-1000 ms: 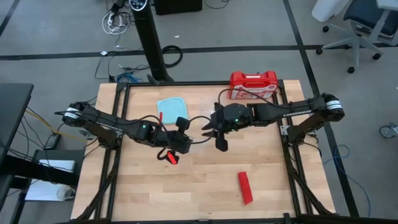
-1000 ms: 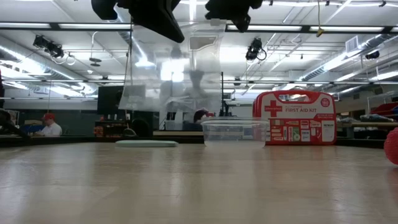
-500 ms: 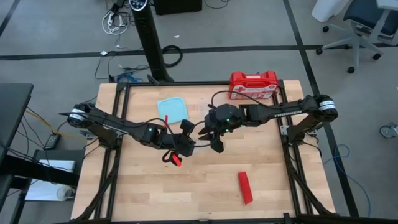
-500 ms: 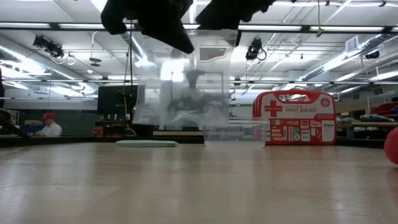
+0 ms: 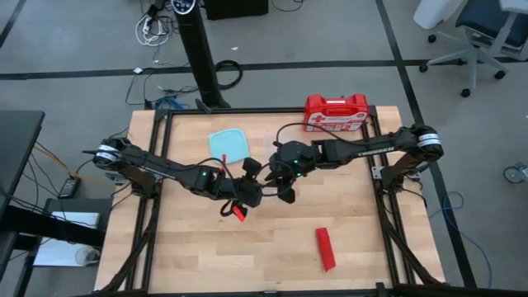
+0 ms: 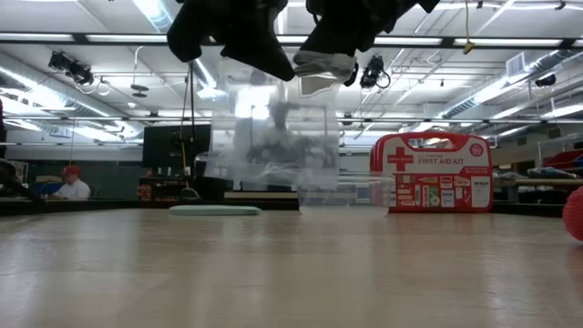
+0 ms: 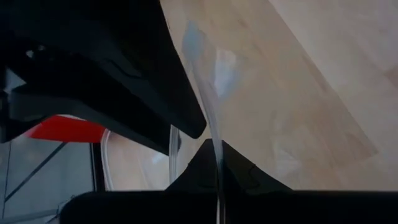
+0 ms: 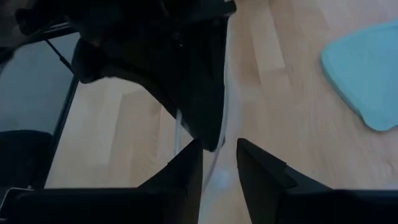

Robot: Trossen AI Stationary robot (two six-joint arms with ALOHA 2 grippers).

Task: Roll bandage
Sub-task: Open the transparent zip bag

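The red bandage (image 5: pixel 325 249) lies as a short oblong on the wooden table (image 5: pixel 371 247), near its front right, far from both grippers. It shows at the right edge of the low view (image 6: pixel 575 214). A clear plastic bag (image 6: pixel 269 137) hangs above the table's middle, between the two grippers. My left gripper (image 5: pixel 250 191) is shut on the bag's top. My right gripper (image 5: pixel 283 188) stands close beside it, with a gap between its fingers (image 8: pixel 186 168). My left gripper pinches the clear bag's thin upper edge (image 7: pixel 217 158) between its two fingers, slanting down from the table's left. The bag hangs below the fingers, clear of the table. My right gripper has the bag's film (image 8: pixel 214 167) running through the gap between its fingers; I cannot tell whether it touches.
A red first-aid case (image 5: pixel 336 113) stands at the far right edge. A pale blue lid (image 5: pixel 229 145) lies at the far middle. A clear container (image 6: pixel 344 193) stands left of the case in the low view. Bare wood spreads across the near half.
Both grippers have come down and drawn closer together over the table's middle, the left toward the right edge and the right toward the left. The clear bag has sunk with them and now hangs lower, still clear of the table. The bandage has kept still.
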